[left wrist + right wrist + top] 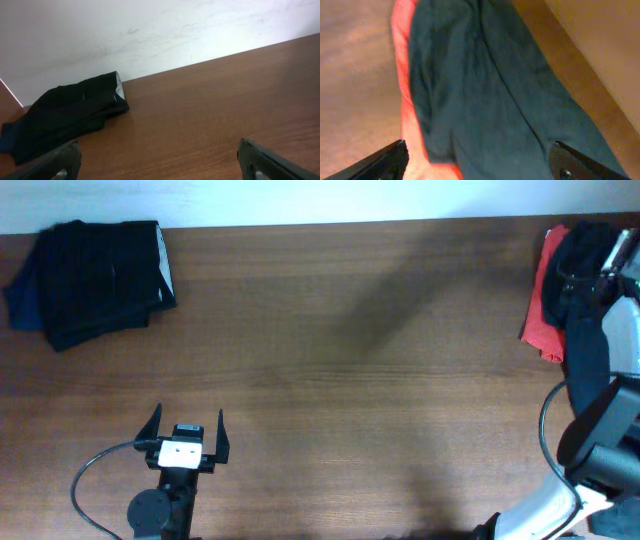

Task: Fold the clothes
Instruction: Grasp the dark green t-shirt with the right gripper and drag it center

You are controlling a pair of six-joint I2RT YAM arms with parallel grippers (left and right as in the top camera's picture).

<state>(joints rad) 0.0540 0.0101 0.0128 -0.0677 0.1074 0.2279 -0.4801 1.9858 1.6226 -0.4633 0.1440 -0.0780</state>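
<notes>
A folded stack of dark clothes [95, 280] lies at the table's far left corner and also shows in the left wrist view [65, 115]. At the far right edge lies a pile with a red garment [545, 295] under a dark teal garment [490, 100]. My left gripper [187, 432] is open and empty, resting near the front left of the table, far from the stack. My right gripper [477, 160] is open, hovering directly over the dark teal garment with the red garment [407, 115] beside it; its fingers hold nothing.
The brown wooden table [350, 380] spans the view. A white wall [150, 30] runs behind the table's far edge. The right arm [590, 380] covers part of the pile at the right edge.
</notes>
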